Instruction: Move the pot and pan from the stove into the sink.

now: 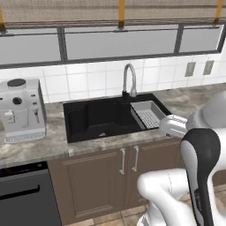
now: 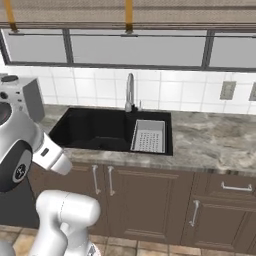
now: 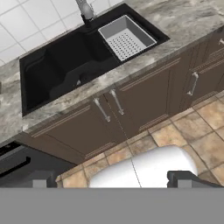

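Above the cabinet doors (image 3: pixel 109 109), the claw (image 3: pixel 111 179) hung spread and empty, facing the sink (image 1: pixel 101 117) to receive cookware.

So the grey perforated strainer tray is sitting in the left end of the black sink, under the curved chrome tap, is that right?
Not quite. The grey perforated strainer tray sits in the right end of the black rectangular sink, not the left, just right of the curved chrome tap. The left base view shows it plainly, and the right base view agrees.
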